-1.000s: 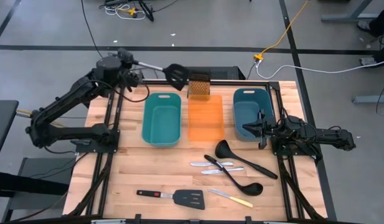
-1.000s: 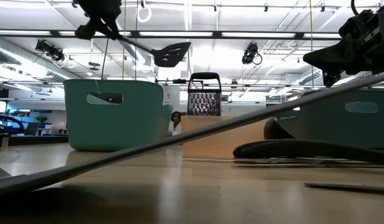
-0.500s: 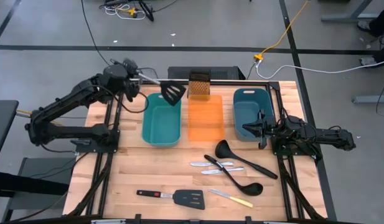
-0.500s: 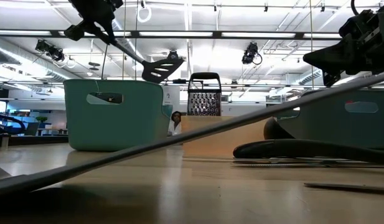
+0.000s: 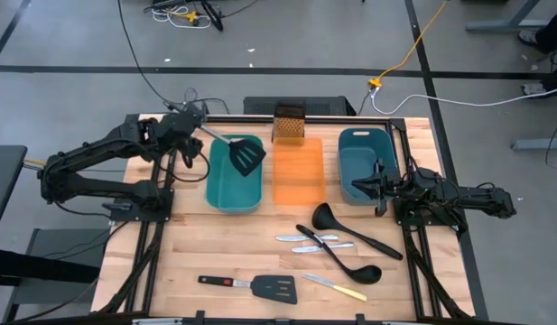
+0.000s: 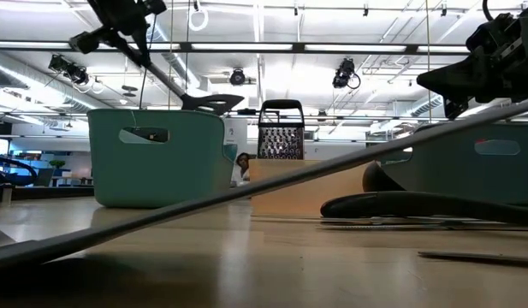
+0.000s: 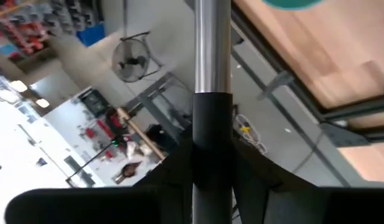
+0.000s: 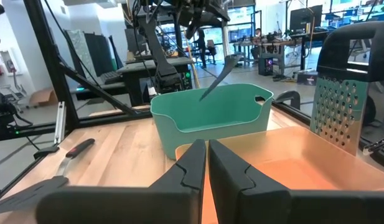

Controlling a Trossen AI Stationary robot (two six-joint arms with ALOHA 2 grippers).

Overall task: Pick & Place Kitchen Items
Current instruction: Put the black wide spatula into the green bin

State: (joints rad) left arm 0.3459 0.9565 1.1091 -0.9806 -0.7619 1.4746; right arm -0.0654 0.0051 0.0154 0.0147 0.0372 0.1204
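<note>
Spatula (image 5: 246, 159) over teal tub (image 5: 235, 185), wooden table (image 5: 188, 253), workshop

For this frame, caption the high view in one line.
Left gripper lowers a black slotted spatula into the left teal tub; right gripper waits.

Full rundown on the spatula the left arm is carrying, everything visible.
The spatula has a black slotted head and a shaft that is bare silver metal next to a black grip. The left end effector is clamped on the grip. It tilts head-down, with the head over the left teal tub, at about rim height in the low view. Whether it touches the tub is unclear.
</note>
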